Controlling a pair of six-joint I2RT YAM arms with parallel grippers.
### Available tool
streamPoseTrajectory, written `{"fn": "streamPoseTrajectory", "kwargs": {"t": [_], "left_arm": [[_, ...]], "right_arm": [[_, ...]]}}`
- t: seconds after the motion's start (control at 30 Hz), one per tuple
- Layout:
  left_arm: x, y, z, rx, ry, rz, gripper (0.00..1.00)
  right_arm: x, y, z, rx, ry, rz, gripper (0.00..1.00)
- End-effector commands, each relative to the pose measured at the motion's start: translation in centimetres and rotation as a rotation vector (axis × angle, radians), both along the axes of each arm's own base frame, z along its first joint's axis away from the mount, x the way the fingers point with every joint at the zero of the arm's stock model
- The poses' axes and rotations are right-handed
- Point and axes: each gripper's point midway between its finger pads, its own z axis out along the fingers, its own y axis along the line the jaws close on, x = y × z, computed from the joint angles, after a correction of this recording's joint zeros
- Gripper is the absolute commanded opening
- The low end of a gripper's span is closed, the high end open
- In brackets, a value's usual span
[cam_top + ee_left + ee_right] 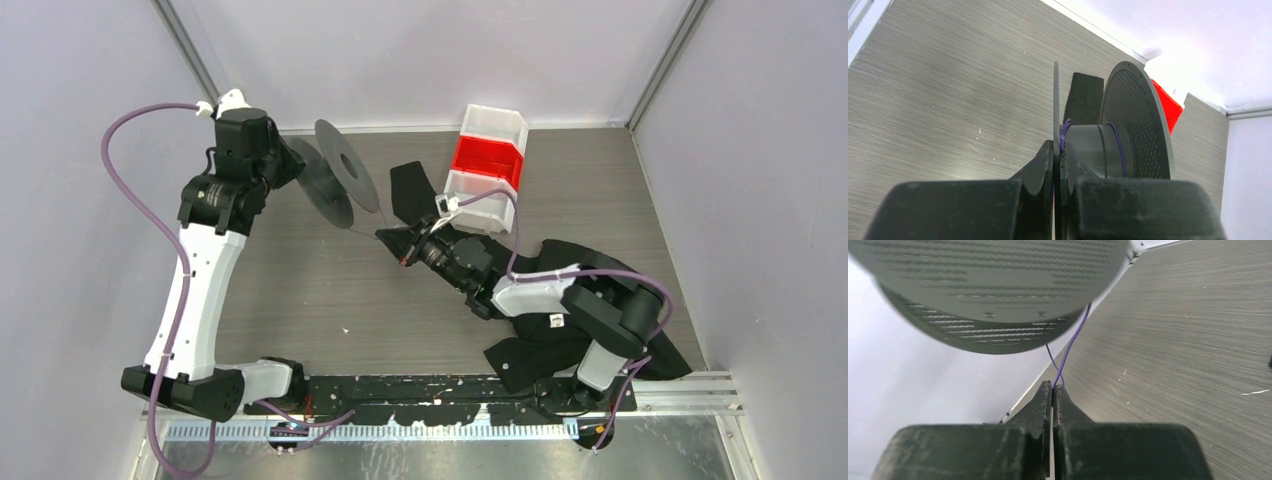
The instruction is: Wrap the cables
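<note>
Here, dark grey two-flanged reel stood upper left of centre in top view, over grey wood-grain desk. Left claw clamped shut on edge of thin near flange. Few turns of thin purple wire lay on hub. Wire led from reel to right claw, which pinched it tight at mid-frame. Red-and-white plastic bin sat upper right, black cloth garment lower right.

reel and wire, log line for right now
left gripper: shut on reel flange | right gripper: shut on wire | wire: leads up to reel
</note>
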Motion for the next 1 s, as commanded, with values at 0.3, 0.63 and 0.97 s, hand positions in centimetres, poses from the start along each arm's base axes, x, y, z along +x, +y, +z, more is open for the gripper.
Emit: {"fn": "streamPoseTrajectory", "kwargs": {"t": [0.3,0.63,0.97], "left_arm": [[2.7,0.9,1.2,-0.012,-0.132,0.084,0.01],[2.6,1.3,2.1,0.011,-0.153,0.091,0.01],[2.8,0.9,0.6,0.019,-0.138,0.06,0.01]], "right_arm": [[-4.8,-3.0,1.7,-0.156,0.128,0.111,0.01],[-4.7,-8.1,-2.1,-0.31,0.233,-0.03,0.01],[-6.6,-5.4,1.8,-0.341,0.195,0.158,0.01]]}}
